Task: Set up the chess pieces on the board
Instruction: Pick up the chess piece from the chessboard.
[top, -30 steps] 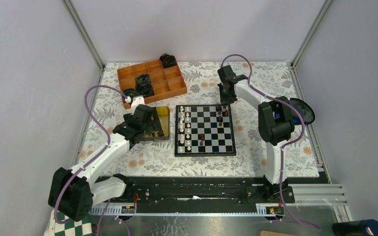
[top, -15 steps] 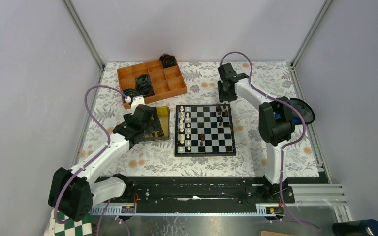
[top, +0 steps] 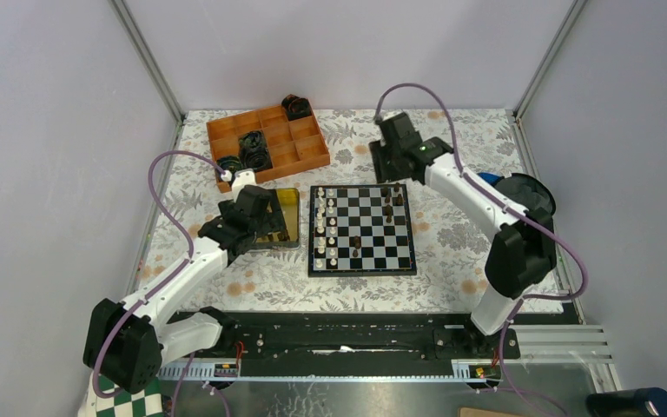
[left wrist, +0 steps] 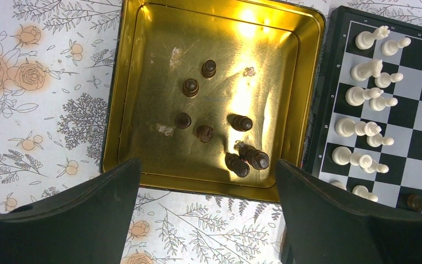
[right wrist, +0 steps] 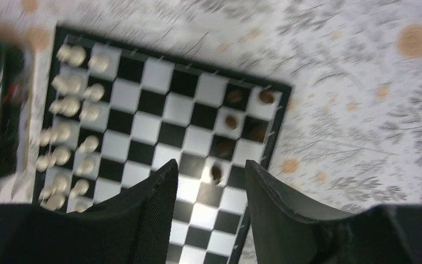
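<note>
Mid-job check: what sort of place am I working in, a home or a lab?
Most likely a lab test cell: blank grey walls on aluminium posts box in the workspace, a metal rail runs along the near edge, and the floral cloth is just a covering under the board.

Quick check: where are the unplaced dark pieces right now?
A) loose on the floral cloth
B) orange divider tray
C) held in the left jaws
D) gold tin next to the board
D: the left wrist view shows the dark pieces lying inside the gold tin, right beside the board.
</note>
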